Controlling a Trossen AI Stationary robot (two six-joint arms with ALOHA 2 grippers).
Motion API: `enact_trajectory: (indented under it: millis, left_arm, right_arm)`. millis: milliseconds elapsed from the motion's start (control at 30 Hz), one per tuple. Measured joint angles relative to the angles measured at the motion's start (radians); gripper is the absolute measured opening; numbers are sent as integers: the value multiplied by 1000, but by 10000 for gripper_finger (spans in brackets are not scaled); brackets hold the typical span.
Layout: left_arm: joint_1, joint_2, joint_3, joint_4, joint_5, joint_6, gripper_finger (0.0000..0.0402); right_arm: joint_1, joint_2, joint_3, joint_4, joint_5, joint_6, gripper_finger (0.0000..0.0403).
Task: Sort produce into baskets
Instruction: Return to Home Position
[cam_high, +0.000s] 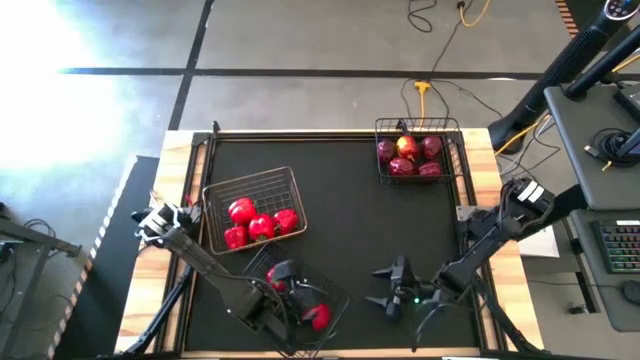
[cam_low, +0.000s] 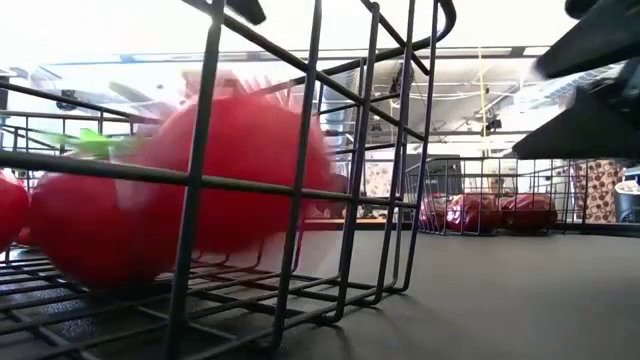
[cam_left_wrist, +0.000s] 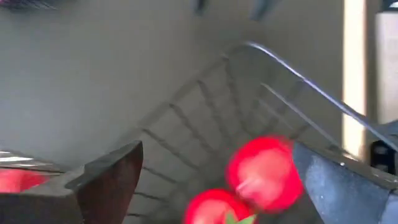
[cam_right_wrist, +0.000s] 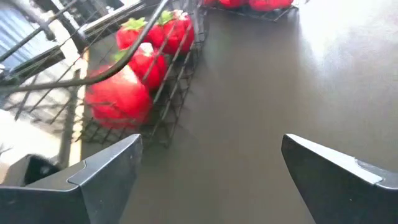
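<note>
Three baskets (cam_high: 250, 178) hold produce (cam_high: 262, 226); left gripper (cam_high: 288, 296) hovers over one.

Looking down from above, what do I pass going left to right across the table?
Pepper basket → tomato basket, the left pincer open over it → apple basket. The right pincer, near the front edge, overlaps that last stretch.
</note>
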Motion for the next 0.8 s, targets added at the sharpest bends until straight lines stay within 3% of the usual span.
enact_trajectory:
  millis: [133, 333, 600, 800]
  left_arm:
    - [0, 37, 169, -281, -115, -5, 392]
    - [-8, 59, 317, -681, -178, -191, 392]
    - [-44, 37, 375, -680, -106, -165, 393]
    - [-53, 30, 338, -688, -85, -50, 393]
  right_arm:
    - [26, 0, 0, 0, 2, 6, 378]
    - [32, 7, 0, -1, 3, 31, 378]
    - [27, 7, 0, -34, 4, -176, 378]
    - [25, 7, 0, -36, 7, -269, 378]
